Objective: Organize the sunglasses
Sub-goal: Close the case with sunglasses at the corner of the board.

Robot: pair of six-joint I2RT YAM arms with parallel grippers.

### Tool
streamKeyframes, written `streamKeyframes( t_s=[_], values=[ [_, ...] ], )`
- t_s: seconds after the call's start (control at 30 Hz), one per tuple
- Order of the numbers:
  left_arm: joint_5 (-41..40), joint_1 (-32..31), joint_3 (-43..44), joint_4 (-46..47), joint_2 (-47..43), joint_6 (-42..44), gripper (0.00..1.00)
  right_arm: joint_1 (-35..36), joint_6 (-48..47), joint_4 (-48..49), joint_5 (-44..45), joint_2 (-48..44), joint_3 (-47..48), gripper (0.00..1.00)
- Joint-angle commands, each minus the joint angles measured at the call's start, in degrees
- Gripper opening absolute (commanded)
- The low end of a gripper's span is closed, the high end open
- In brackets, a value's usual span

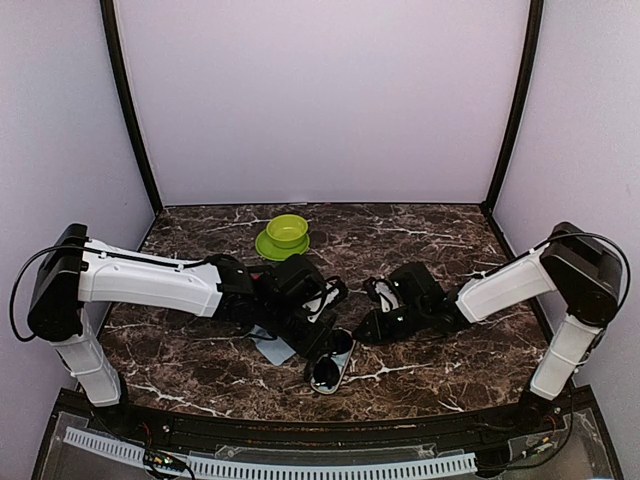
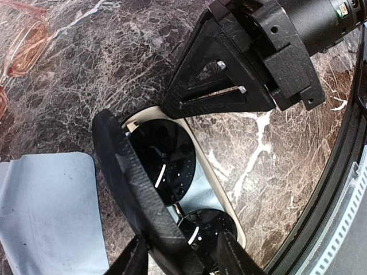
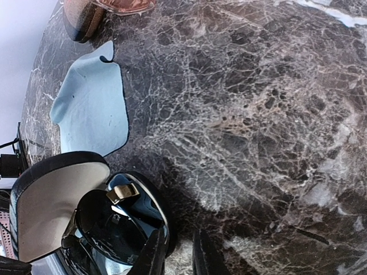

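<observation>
Packing is the step we read here. The dark sunglasses (image 2: 163, 157) lie folded inside the open black case (image 2: 213, 190), which sits on the marble table (image 3: 258, 114) just beside a blue cloth (image 2: 46, 212). We see the left gripper (image 2: 183, 260) with its fingers either side of the raised lid (image 2: 129, 177), and we take it to be pinching the lid and holding it up. The right gripper (image 3: 179, 258) hangs just past the case's rim, jaws drawn almost together with nothing between them. The reddish pair (image 2: 26, 46) lies out on the table, well apart from this case. We judge the next move to be swinging the lid down over the lenses. That calls for the right arm to be clear of the rim and the temples to be tucked in.
</observation>
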Motion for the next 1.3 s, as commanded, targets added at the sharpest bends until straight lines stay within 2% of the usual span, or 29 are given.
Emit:
streamKeyframes(
  t_s=[0.0, 1.27],
  values=[
    [-0.1, -0.3, 1.1, -0.7, -0.1, 0.4, 0.44, -0.2, -0.2, 0.6, -1.0, 1.1, 1.5, 0.18],
    [-0.4, -1.9, 1.4, -0.6, 0.4, -0.2, 0.44, 1.8, 0.8, -0.8, 0.6, 0.4, 2.7, 0.07]
  ],
)
